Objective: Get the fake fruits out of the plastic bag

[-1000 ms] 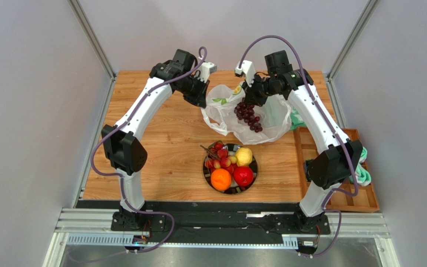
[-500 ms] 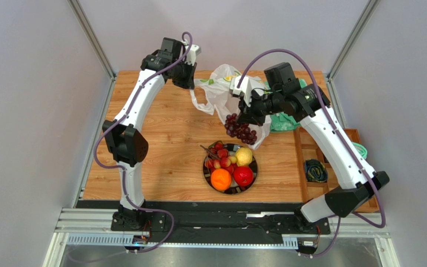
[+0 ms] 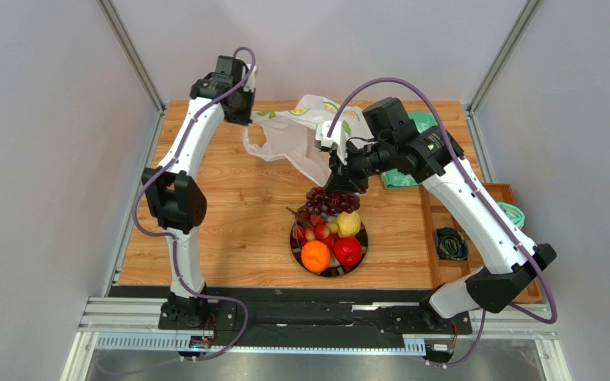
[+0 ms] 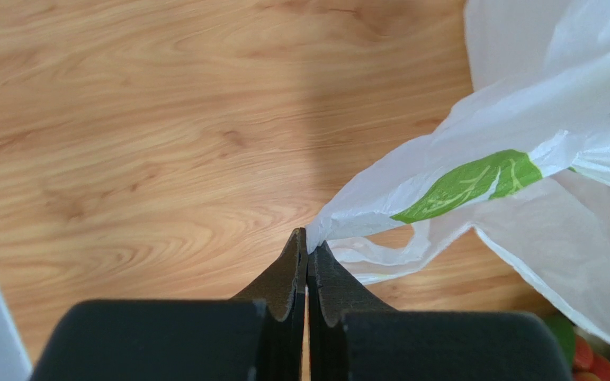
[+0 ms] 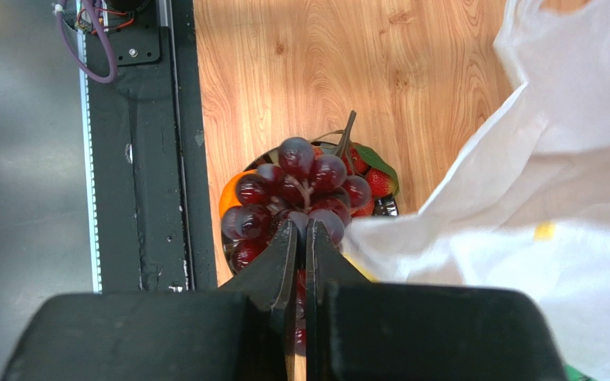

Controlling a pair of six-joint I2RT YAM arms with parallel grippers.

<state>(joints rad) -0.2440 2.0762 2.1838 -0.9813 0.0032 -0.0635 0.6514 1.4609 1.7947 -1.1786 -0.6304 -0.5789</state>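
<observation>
My left gripper point(image 3: 239, 111) is shut on the edge of the translucent white plastic bag point(image 3: 300, 135) and holds it up at the back of the table; the pinch shows in the left wrist view point(image 4: 308, 246) with the bag point(image 4: 523, 182) stretching right. My right gripper point(image 3: 338, 181) is shut on the dark purple grapes point(image 3: 332, 200), which hang just over the dark-rimmed plate point(image 3: 295, 248); the right wrist view point(image 5: 302, 230) shows the grapes point(image 5: 300, 186) too. On the plate lie an orange point(image 3: 314, 255), a red apple-like fruit point(image 3: 348, 251), a yellow lemon-like fruit point(image 3: 349, 223) and a red berry cluster point(image 3: 313, 226).
A green-and-white cloth point(image 3: 411, 155) lies behind the right arm. A wooden tray point(image 3: 475, 242) at the right edge holds a dark coiled item point(image 3: 448, 242) and some green-white material point(image 3: 513, 213). Grey walls enclose the table.
My right gripper has carried the grapes out of the bag and forward to above the plate. My left gripper has pulled the bag edge leftward and back, lifting the bag.
</observation>
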